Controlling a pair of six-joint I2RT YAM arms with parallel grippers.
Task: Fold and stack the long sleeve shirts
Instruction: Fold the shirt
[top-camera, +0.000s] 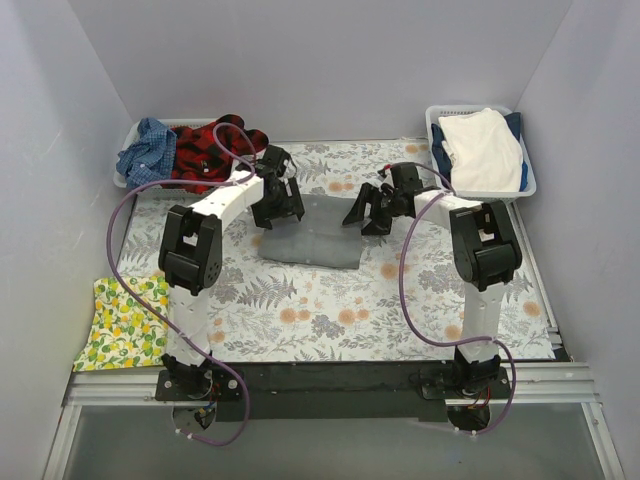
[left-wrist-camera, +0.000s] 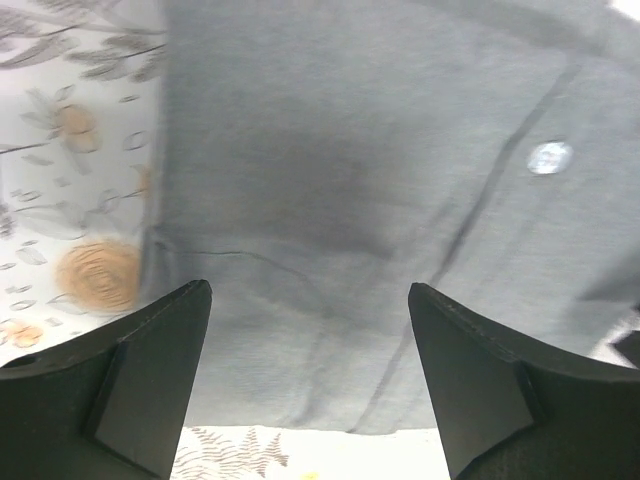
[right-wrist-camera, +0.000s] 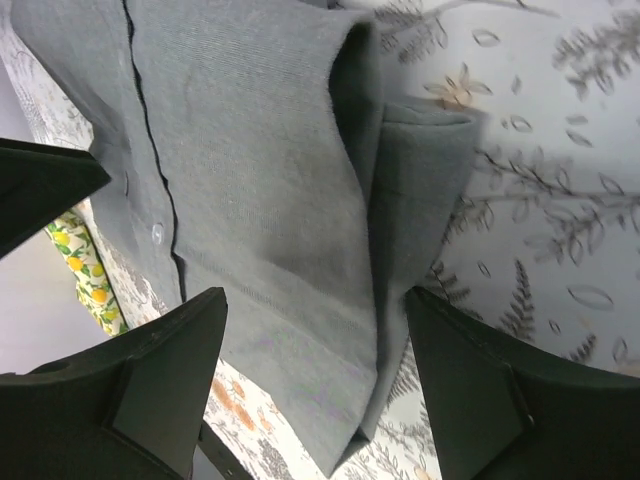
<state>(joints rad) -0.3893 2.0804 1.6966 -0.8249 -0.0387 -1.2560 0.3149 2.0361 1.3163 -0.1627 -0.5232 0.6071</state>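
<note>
The grey button-up shirt (top-camera: 315, 235) lies folded into a compact rectangle in the middle of the fern-print cover. My left gripper (top-camera: 278, 207) is open just above its left edge; the left wrist view shows the grey cloth (left-wrist-camera: 350, 180) and a white button under the spread fingers. My right gripper (top-camera: 366, 212) is open over its right edge; the right wrist view shows the folded layers (right-wrist-camera: 290, 200) between the fingers. The red-black plaid shirt (top-camera: 215, 148) and the blue checked shirt (top-camera: 146, 148) lie crumpled in the back-left basket.
A white basket (top-camera: 520, 160) at the back right holds folded white cloth (top-camera: 482, 148) over dark blue. The yellow lemon-print cloth (top-camera: 125, 322) lies flat on the table's left front corner. Purple cables loop beside both arms. Walls close in on three sides.
</note>
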